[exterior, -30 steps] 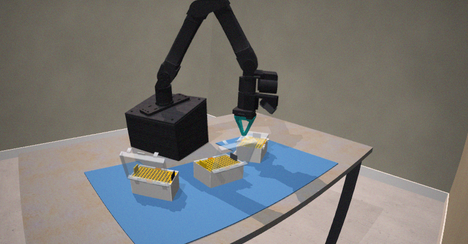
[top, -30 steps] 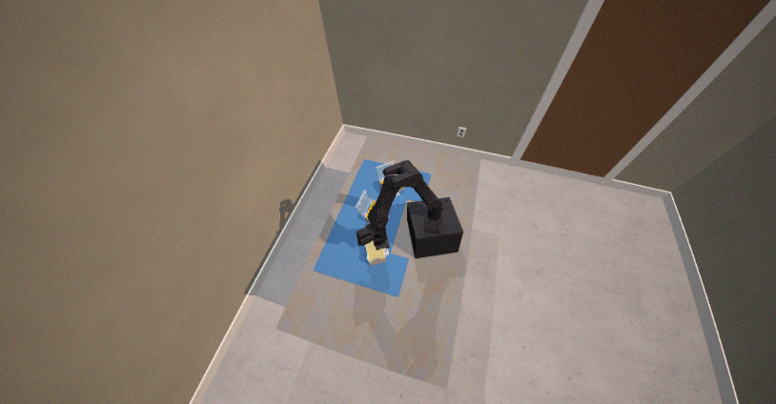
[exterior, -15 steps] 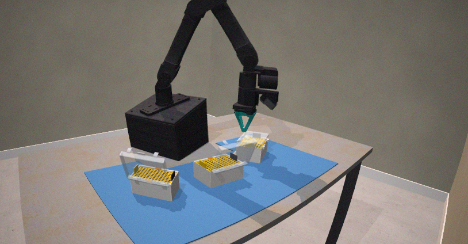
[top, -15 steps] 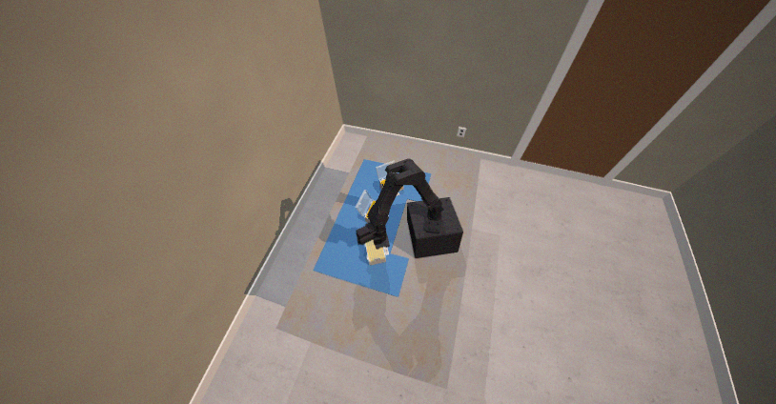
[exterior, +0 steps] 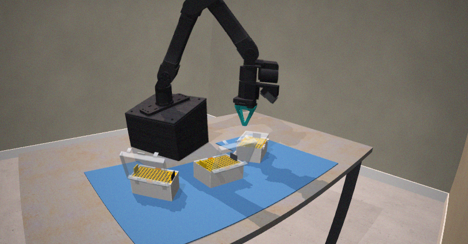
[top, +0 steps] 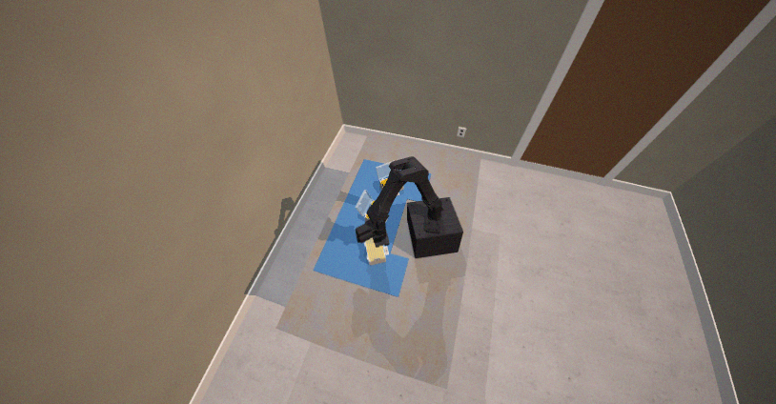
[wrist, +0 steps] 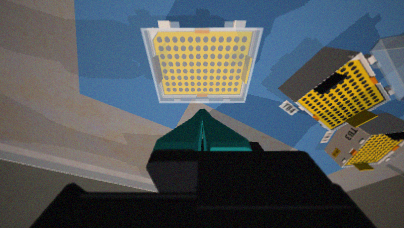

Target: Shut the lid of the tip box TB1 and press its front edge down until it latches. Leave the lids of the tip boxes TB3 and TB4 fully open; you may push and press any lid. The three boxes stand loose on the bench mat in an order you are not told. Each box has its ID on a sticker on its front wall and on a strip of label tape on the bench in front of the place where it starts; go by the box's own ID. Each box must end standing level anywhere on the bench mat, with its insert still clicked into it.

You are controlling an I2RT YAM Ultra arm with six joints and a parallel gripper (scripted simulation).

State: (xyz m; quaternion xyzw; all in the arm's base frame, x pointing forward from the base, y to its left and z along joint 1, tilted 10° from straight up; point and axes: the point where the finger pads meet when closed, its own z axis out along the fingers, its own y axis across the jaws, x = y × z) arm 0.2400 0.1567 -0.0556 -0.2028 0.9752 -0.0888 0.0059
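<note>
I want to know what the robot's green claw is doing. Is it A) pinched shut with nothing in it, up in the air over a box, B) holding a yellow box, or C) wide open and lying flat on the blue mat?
A: the claw comes to a closed point with nothing between its fingers, and it hangs in the air above the far tip box, not touching it.
</note>
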